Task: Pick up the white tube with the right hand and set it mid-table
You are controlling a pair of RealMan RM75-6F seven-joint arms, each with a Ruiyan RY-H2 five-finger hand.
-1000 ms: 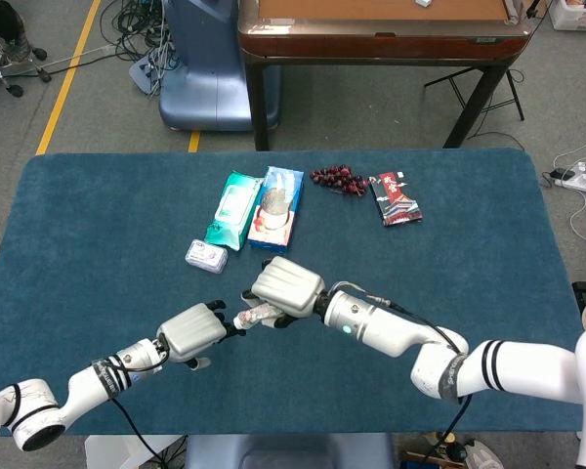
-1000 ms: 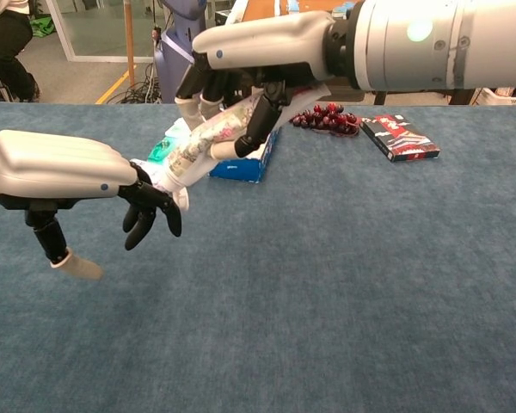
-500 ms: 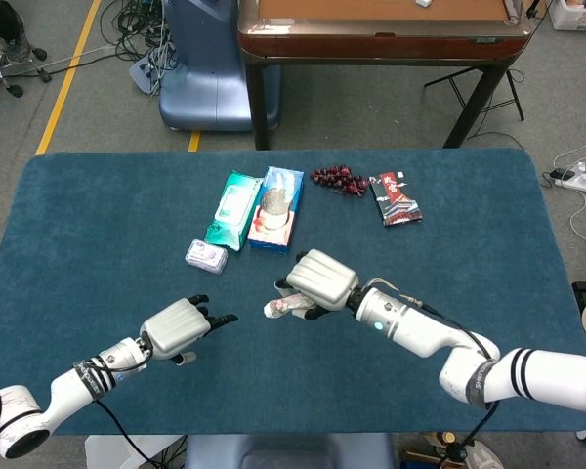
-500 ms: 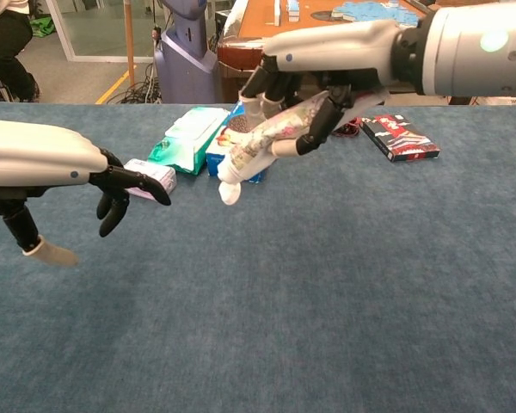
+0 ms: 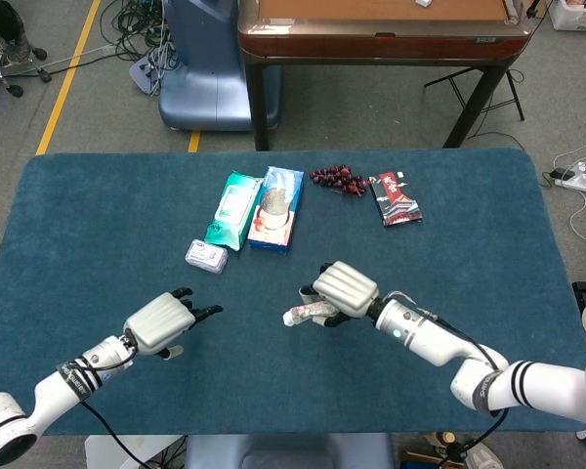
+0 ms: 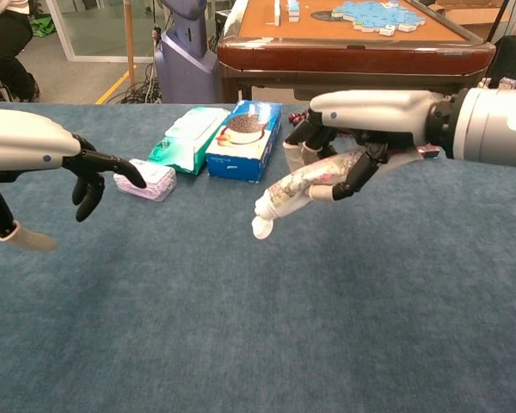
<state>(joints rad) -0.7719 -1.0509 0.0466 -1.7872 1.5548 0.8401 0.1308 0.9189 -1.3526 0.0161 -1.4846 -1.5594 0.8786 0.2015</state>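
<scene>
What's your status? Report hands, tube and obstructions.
Right hand grips the white tube, cap end tilted down, apparently above the mat. Left hand open, holding nothing. Nothing under the tube; small white pack off to its left.

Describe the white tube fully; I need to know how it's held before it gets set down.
The white tube is a soft-looking squeeze tube with a pale printed pattern and a white cap at its lower end. The right hand grips its upper part, fingers curled around it from above. It slants cap-down toward the robot's left, above the blue table near mid-table. The cap is clear of the cloth. Nothing else touches it.
</scene>
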